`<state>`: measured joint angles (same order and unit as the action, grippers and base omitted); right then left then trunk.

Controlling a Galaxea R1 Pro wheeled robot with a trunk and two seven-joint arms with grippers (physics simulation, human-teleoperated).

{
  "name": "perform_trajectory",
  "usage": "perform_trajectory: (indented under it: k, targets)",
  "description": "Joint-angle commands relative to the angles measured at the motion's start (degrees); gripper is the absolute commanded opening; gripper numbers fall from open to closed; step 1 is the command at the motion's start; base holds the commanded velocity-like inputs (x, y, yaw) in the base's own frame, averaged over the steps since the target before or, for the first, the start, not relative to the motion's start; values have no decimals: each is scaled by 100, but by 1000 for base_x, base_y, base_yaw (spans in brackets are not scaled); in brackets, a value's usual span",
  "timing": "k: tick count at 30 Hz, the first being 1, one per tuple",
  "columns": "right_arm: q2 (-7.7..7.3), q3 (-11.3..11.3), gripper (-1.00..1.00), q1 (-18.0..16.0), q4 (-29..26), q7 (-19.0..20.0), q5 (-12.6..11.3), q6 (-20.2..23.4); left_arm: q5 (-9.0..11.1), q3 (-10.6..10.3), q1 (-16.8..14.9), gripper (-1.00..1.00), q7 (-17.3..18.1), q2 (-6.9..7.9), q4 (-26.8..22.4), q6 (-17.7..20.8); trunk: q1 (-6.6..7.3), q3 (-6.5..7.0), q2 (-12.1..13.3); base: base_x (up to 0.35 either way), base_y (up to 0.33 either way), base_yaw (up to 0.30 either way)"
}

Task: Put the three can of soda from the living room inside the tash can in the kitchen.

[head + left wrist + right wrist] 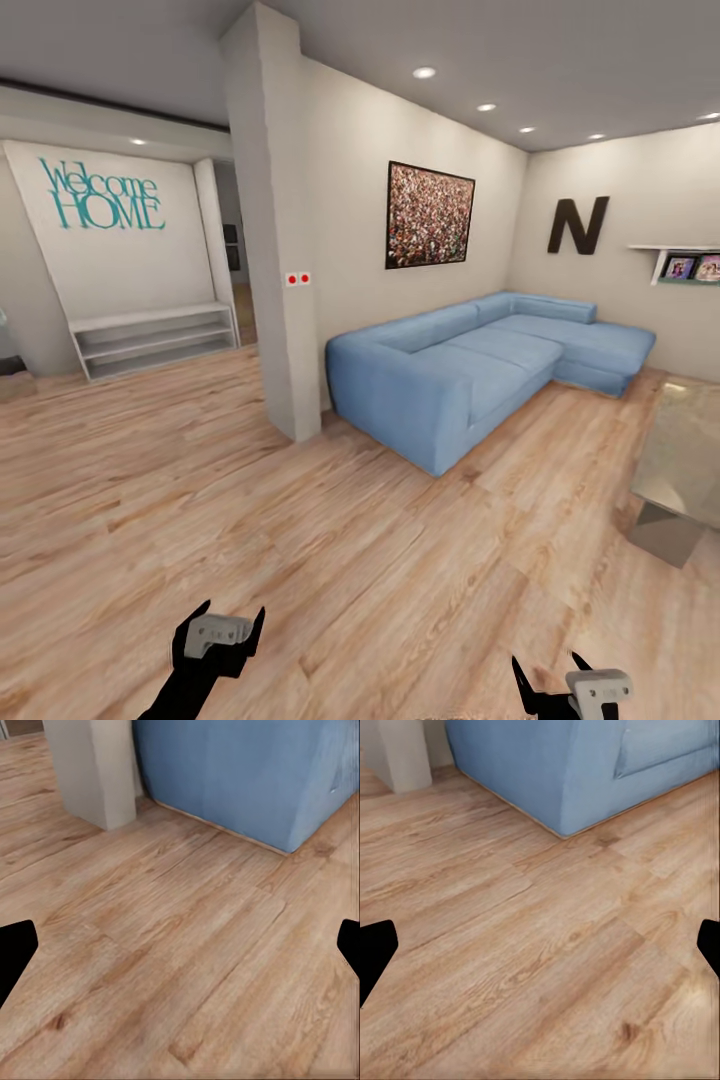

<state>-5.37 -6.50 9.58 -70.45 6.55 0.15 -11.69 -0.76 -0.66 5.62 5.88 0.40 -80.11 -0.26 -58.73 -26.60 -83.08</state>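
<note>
The robot stands in the living room with both arms low: the left gripper [218, 633] and the right gripper [585, 685] hang over bare wood floor [330, 560], jaws wide and holding nothing. No cans can be seen here — the sofa [470, 370] lies ahead and a greyish-beige table [690, 450] sits at the right edge, its top too glary to read. The risk, as I judge it, is in driving — clipping the pillar [275, 230] or the table's near corner while turning.
</note>
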Motion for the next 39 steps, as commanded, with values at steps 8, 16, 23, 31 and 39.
perform_trajectory:
  k: [8,16,23,31,39]
  targets:
    - [1,0,100,2,-1,-1,3,0,5,-1,0,100,5,-1,34,0,0,0,0,0,25,-252]
    - [-5,0,100,0,1,-1,2,0,-3,-4,0,100,17,-2,39,0,0,0,0,0,246,-252]
    - [0,0,100,0,0,-3,-3,0,-3,-5,0,100,21,-2,39,0,0,2,0,0,305,-252]
    - [-2,0,100,0,2,-3,-6,0,-7,-5,0,100,17,-3,44,0,0,16,0,51,302,-252]
    - [1,0,100,0,0,-4,-6,0,-25,-11,0,100,15,-5,133,0,0,32,0,154,187,-252]
